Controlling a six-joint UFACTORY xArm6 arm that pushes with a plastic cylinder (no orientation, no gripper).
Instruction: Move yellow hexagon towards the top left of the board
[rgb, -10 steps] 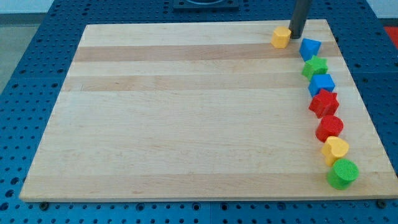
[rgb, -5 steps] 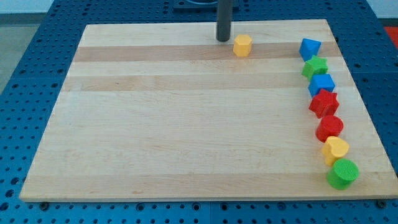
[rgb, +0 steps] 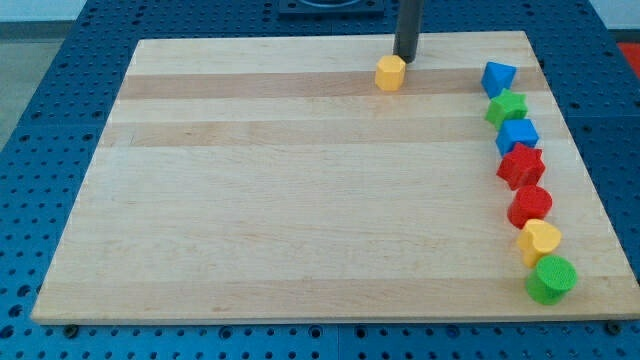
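A pale wooden board (rgb: 300, 180) lies on a blue table (rgb: 40, 150) dotted with rows of small holes. A dark upright rod comes down from the far edge of the scene, and my tip (rgb: 406, 59) rests on the board close to its far edge, right of centre. There is no pincer on this arm, so no spread or pressed state can be told.

The yellow hexagon (rgb: 390, 73) sits just beside my tip, slightly nearer and to its left, very close to it; whether they touch cannot be made out. It lies in the far part of the board, right of the middle, well apart from the far left corner.

Along the right edge runs a curving line of seven blocks, from far to near: a blue block (rgb: 498, 77), a green star (rgb: 506, 107), a second blue block (rgb: 518, 134), a red star (rgb: 521, 165), a red block (rgb: 530, 206), a yellow block (rgb: 539, 240) and a green cylinder (rgb: 551, 278). Neighbours in this line sit touching or nearly so.

No brand, label or writing can be read anywhere.
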